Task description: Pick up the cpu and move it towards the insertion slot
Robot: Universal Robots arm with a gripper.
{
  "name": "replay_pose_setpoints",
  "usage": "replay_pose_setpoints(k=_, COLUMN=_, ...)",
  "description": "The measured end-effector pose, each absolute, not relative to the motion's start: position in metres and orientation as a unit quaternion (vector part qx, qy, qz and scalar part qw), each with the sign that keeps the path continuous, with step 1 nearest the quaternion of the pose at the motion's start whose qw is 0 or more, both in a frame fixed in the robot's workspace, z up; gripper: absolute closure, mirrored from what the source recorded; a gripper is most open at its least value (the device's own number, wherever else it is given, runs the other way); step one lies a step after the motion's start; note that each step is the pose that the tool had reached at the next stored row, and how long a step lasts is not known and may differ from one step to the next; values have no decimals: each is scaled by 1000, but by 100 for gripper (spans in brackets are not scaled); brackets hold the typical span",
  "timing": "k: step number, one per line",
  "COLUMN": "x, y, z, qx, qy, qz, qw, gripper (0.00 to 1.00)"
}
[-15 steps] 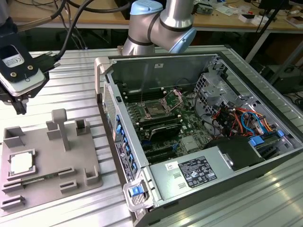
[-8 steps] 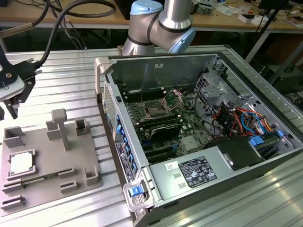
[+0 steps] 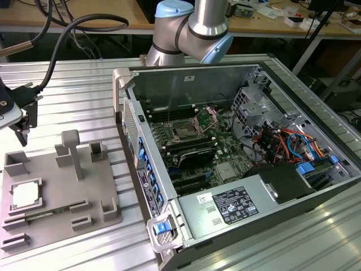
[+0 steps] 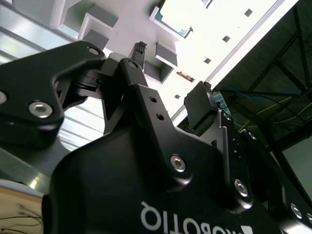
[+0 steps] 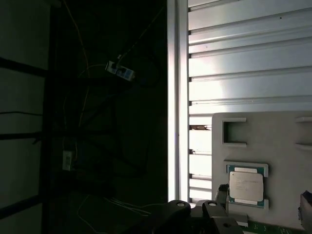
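Observation:
The cpu (image 3: 25, 195) is a thin silvery square lying flat in a recess of the grey fixture plate (image 3: 62, 209), at the exterior view's left. In the first wrist view the cpu (image 5: 246, 187) sits in its framed pocket. My gripper (image 3: 25, 127) hangs above the plate's far left corner, well above the cpu and touching nothing. Its fingers stand open with nothing between them, as the second wrist view also shows for the gripper (image 4: 170, 78). The insertion slot (image 3: 184, 130) is a square socket with a raised metal frame, inside the open computer case.
The open computer case (image 3: 237, 152) lies to the exterior view's right of the plate, its wall (image 3: 127, 124) standing between plate and socket. Upright posts (image 3: 72, 152) rise from the fixture plate. A thick cable (image 3: 62, 39) arcs above the gripper. A ribbed metal table (image 3: 73, 101) carries everything.

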State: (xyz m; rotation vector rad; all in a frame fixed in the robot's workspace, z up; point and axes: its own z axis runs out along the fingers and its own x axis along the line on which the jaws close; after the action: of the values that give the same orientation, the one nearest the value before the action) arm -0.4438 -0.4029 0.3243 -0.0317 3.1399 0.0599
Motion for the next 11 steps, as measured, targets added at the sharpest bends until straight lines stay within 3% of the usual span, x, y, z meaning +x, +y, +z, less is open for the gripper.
replay_pose_setpoints(k=11, x=-444, y=-404, z=318, qx=-11, qy=1000, qz=19, qw=1, gripper=40)
